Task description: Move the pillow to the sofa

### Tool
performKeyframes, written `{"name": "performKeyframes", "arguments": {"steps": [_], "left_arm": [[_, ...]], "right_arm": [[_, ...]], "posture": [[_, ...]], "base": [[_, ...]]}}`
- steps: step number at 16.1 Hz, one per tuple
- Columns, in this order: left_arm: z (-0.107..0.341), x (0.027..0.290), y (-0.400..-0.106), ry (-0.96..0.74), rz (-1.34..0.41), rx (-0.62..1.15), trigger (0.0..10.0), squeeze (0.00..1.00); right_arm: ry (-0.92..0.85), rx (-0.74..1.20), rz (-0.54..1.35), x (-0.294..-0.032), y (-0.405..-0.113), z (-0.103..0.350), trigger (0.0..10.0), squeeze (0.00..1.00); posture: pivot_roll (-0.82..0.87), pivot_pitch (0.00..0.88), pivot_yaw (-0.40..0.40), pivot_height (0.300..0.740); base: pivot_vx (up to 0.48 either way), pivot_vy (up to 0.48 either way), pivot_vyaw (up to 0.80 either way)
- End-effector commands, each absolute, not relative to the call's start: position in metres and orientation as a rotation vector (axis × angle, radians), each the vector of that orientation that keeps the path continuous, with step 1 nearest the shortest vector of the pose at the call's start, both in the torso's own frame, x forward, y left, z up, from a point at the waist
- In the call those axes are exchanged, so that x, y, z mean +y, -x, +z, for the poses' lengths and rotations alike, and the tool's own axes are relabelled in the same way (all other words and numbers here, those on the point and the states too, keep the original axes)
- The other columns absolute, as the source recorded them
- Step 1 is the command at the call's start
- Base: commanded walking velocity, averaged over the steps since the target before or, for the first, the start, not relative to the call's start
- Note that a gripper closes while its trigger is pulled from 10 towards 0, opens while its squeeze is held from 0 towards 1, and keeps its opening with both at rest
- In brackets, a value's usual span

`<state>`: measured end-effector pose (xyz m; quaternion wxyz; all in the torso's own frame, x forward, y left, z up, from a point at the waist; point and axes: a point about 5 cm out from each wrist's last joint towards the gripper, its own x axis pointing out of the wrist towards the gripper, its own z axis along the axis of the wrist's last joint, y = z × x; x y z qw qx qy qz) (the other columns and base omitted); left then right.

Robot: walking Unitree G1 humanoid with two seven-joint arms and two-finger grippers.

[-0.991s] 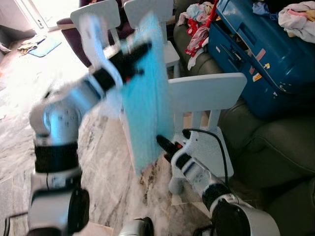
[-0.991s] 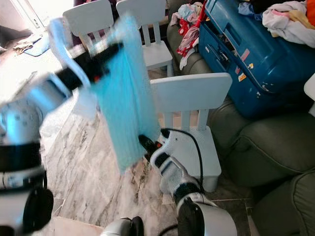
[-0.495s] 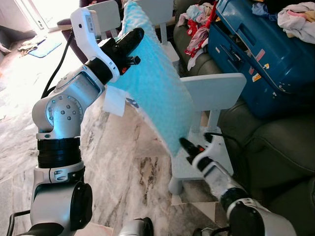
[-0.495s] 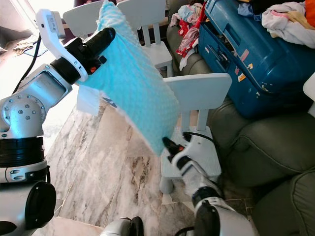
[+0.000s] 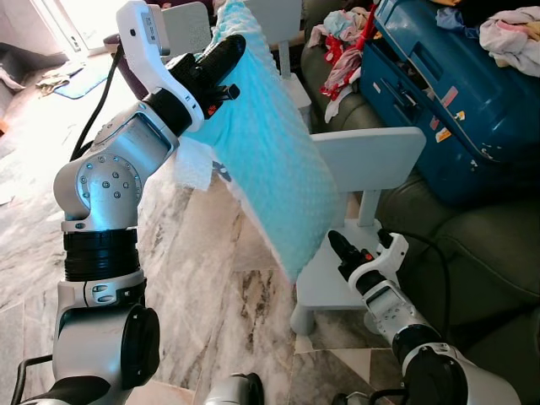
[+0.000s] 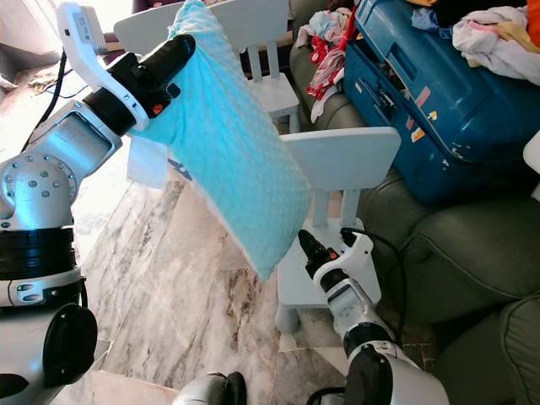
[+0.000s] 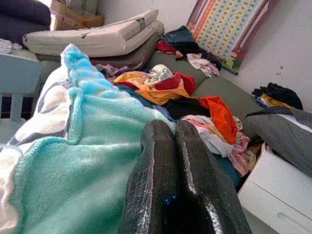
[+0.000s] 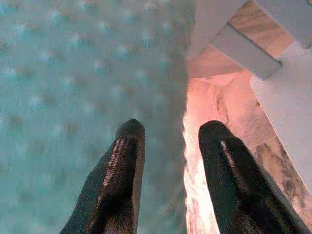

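Nearest, the right gripper (image 6: pixel 302 239) points with fingers spread at the hanging lower corner of the nubby turquoise pillow (image 6: pixel 228 160). Higher up, the left gripper (image 6: pixel 180 48) pinches its top edge. Beyond stand a white slatted chair (image 6: pixel 339 160) and olive sofa (image 6: pixel 456 245).

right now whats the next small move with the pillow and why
Probably move the right gripper leftward to the pillow's lower corner. The left gripper holds the pillow by its top corner, hanging over the white chair, and the right gripper is open beside the lower edge.
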<state>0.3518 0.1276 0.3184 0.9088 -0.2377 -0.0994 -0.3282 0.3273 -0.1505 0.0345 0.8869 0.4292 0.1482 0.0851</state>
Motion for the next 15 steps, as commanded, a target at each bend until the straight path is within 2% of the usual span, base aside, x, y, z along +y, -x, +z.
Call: {"name": "performKeyframes", "arguments": {"steps": [1, 8, 10, 12, 15], "left_arm": [[0.327, 0.132, -0.351, 0.498, -0.664, -0.242, 10.0, 0.00], [0.335, 0.133, -0.343, 0.499, -0.650, -0.256, 10.0, 0.00], [0.341, 0.133, -0.341, 0.501, -0.642, -0.270, 10.0, 0.00], [0.345, 0.133, -0.338, 0.502, -0.638, -0.280, 10.0, 0.00], [0.348, 0.136, -0.337, 0.507, -0.621, -0.288, 10.0, 0.00]], "right_arm": [[-0.957, 0.356, 0.182, -0.137, -0.320, 0.025, 10.0, 1.00], [-1.098, 0.405, 0.299, -0.076, -0.327, 0.040, 10.0, 1.00], [-1.089, 0.444, 0.339, -0.059, -0.326, 0.042, 10.0, 1.00], [-1.057, 0.479, 0.369, -0.048, -0.323, 0.041, 10.0, 1.00], [-0.945, 0.514, 0.328, -0.051, -0.319, 0.034, 10.0, 1.00]], "posture": [[0.15, 0.143, 0.133, 0.740], [0.23, 0.172, 0.107, 0.740], [0.26, 0.187, 0.095, 0.740], [0.27, 0.198, 0.089, 0.740], [0.28, 0.203, 0.086, 0.740]], "base": [[0.000, 0.000, 0.00], [0.000, 0.000, 0.00], [0.000, 0.000, 0.00], [0.000, 0.000, 0.00], [0.000, 0.000, 0.00]]}}
